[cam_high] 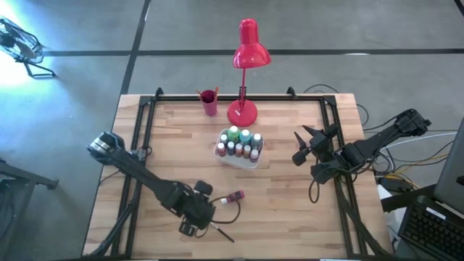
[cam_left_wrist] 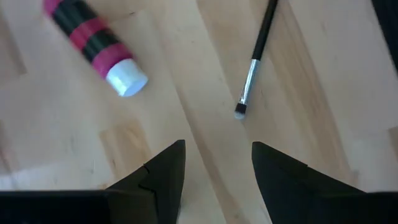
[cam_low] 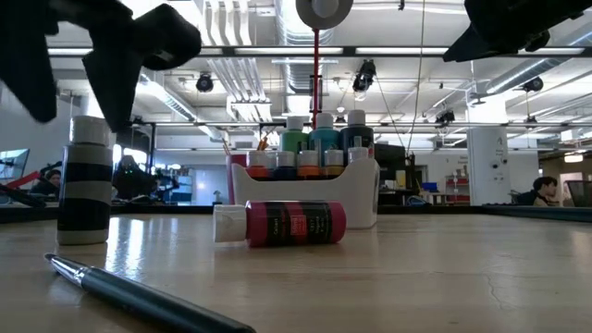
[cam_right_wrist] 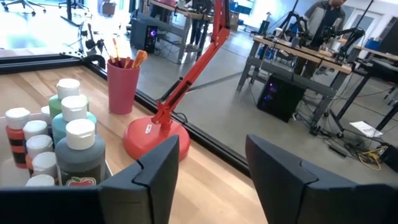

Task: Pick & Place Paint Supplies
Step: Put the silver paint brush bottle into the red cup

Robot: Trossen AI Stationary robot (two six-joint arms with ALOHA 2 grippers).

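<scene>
1. Nearest the bottom edge of the high view, a thin dark-handled brush (cam_high: 222, 232) lies flat on the table (cam_high: 290, 217), just beside the left gripper (cam_high: 190, 228). The left wrist view shows its bristle tip (cam_left_wrist: 240, 112) a little ahead of the fingers, not between them. It is not yet picked up.
2. The left gripper hangs low in the lower centre of the high view. Its jaws stand apart with only bare wood between them; it holds nothing.
3. Just beyond, toward the centre of the frame, a red-and-black paint bottle (cam_high: 233, 196) with a pale cap lies on its side, apart from the tray. It also waits to be placed.
4. At mid-frame the white tray (cam_high: 239, 161) holds about nine upright paint bottles (cam_high: 238, 142), packed close. By my reading this is the finished part of the job.
5. At the right of the frame, the right gripper (cam_high: 305, 145) is raised, well to the side of the tray. Its jaws are spread and empty in the right wrist view.
6. Farthest, at upper centre, the red cup (cam_high: 209, 102) holds several brushes beside the red lamp (cam_high: 243, 109).
7. Judgement: mostly done; two bottles and one brush seem left.
</scene>
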